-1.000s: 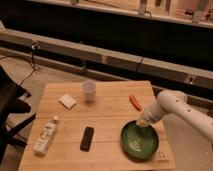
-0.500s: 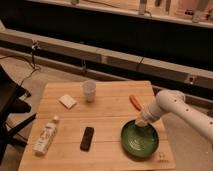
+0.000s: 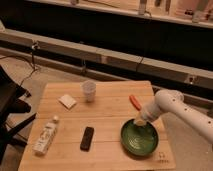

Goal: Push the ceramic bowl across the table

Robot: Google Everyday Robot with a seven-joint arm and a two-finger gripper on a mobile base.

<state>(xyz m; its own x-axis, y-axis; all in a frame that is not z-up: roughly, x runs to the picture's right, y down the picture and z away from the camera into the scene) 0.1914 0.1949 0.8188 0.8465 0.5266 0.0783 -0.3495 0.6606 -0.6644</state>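
Observation:
The ceramic bowl [image 3: 139, 137], wide, shallow and dark green with pale streaks inside, sits on the light wooden table [image 3: 110, 110] near its front right corner. My white arm comes in from the right. My gripper [image 3: 140, 121] is at the bowl's far rim, reaching just inside it on the upper right side.
A translucent white cup [image 3: 88, 90] stands at the back middle. A white flat piece [image 3: 67, 101] lies left of it. A bottle [image 3: 46, 136] lies at the front left. A black remote-like bar [image 3: 87, 138] lies left of the bowl. An orange object [image 3: 135, 102] lies behind the bowl.
The gripper and bowl have shifted very slightly; the gripper stays at the bowl's far rim. The other objects have not moved.

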